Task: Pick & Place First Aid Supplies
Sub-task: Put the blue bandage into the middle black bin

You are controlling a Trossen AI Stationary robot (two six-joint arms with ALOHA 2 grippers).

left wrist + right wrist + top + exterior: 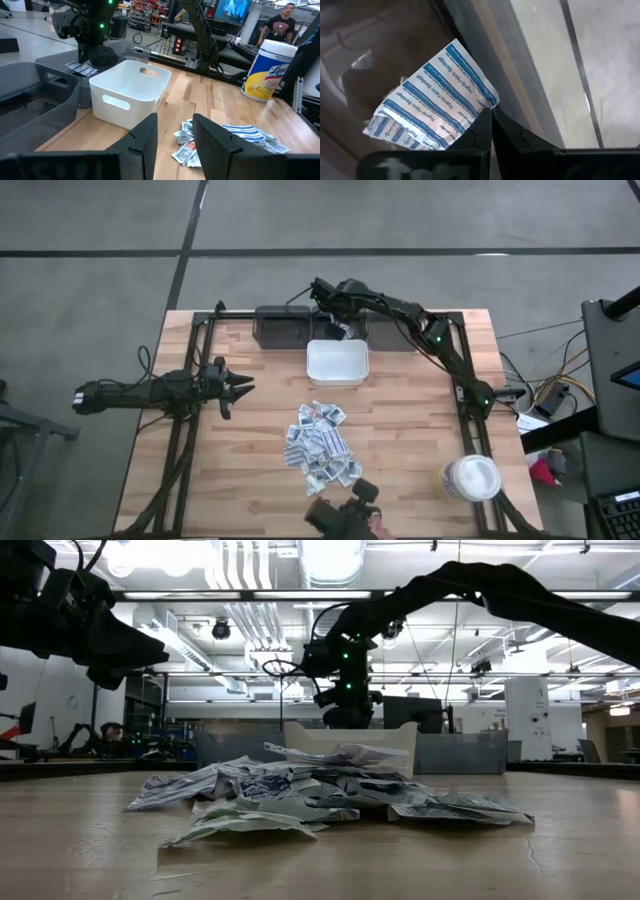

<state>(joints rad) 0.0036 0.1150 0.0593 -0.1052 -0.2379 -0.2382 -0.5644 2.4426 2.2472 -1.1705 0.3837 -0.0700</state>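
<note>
The first aid supplies, small white sachets with blue print, lie in a loose pile [320,442] [320,795] on the wooden table's middle. My right gripper [490,116] [336,328] is at the far edge, tipped steeply down over a grey bin [285,327], shut on one blue-striped sachet [435,100]. A white bin [337,364] [132,90] stands just nearer than the grey one. My left gripper [175,140] [245,387] waits open at the table's left, level, pointing toward the bins and touching nothing. My right gripper pinches the striped sachet by one corner [486,104] between its two fingertips. The fingers come from above, slanting down. The sachet spreads out flat beyond the fingertips over the grey bin's dark inside; whether its far end rests on the bin's floor I cannot tell.
A second grey bin [390,330] stands at the far edge to the right. A white round tub [472,478] [267,70] stands near the right front corner. A dark device [345,515] sits at the near edge. Black frame rails [190,430] run along both sides.
</note>
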